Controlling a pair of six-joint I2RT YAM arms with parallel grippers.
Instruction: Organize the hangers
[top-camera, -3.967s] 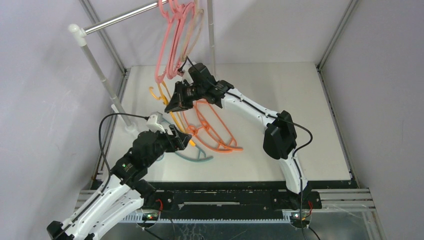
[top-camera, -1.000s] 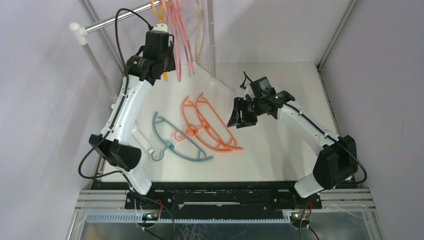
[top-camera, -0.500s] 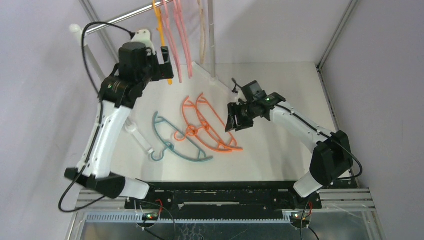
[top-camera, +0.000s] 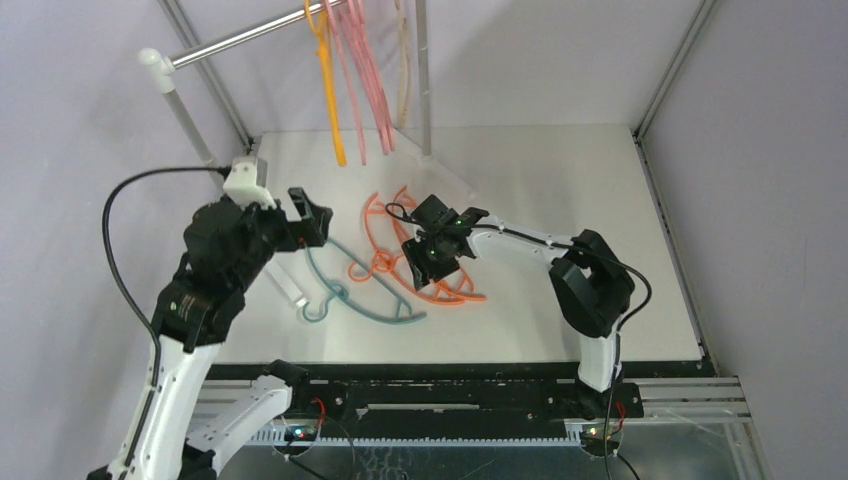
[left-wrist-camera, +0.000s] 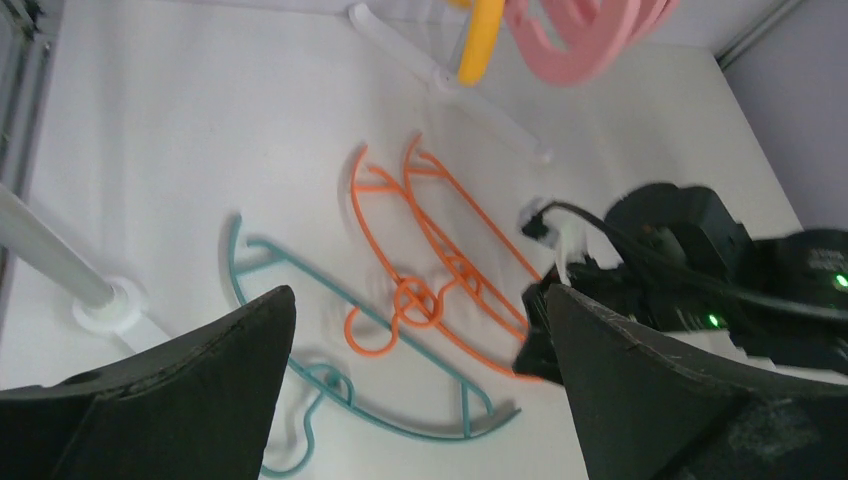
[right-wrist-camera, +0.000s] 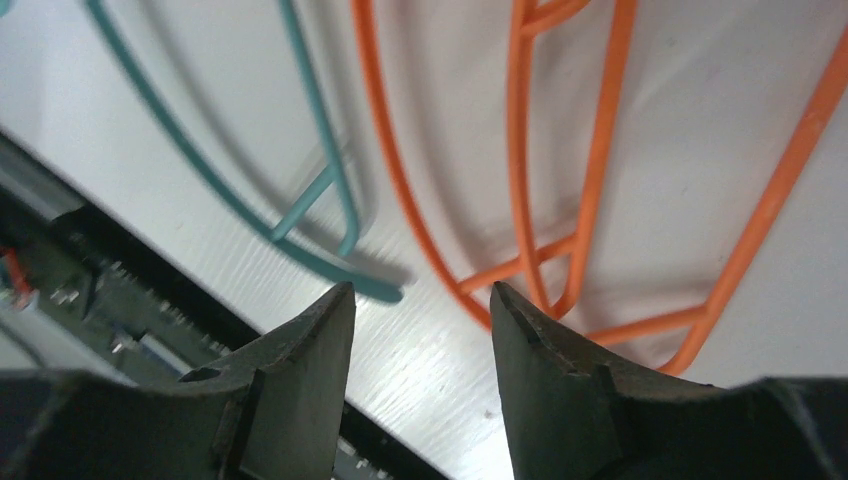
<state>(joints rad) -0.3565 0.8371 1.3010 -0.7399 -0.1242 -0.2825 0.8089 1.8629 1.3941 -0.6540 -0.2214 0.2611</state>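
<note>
Two orange hangers (top-camera: 378, 263) lie overlapped on the table, and a teal hanger (top-camera: 400, 320) lies just left of them. On the rail hang an orange hanger (top-camera: 330, 100), several pink hangers (top-camera: 368, 100) and a beige one (top-camera: 403, 80). My left gripper (top-camera: 310, 215) is open and empty, raised left of the table hangers. Its wrist view shows the teal hanger (left-wrist-camera: 300, 290) and the orange hangers (left-wrist-camera: 430, 240) between its jaws (left-wrist-camera: 420, 295). My right gripper (top-camera: 425, 262) is open and low over the orange hangers (right-wrist-camera: 590, 170). The teal hanger (right-wrist-camera: 320, 160) is at its left (right-wrist-camera: 422, 290).
The silver rail (top-camera: 250, 35) runs across the back left on a white post (top-camera: 185, 110), with a white foot (top-camera: 285, 285) beside the teal hanger. A second upright post (top-camera: 422, 80) stands behind the hanging hangers. The right arm (left-wrist-camera: 700, 270) fills the right of the left wrist view.
My left gripper has come away from the rail, leaving the orange hanger hanging there. My right gripper has moved down onto the orange hangers on the table.
</note>
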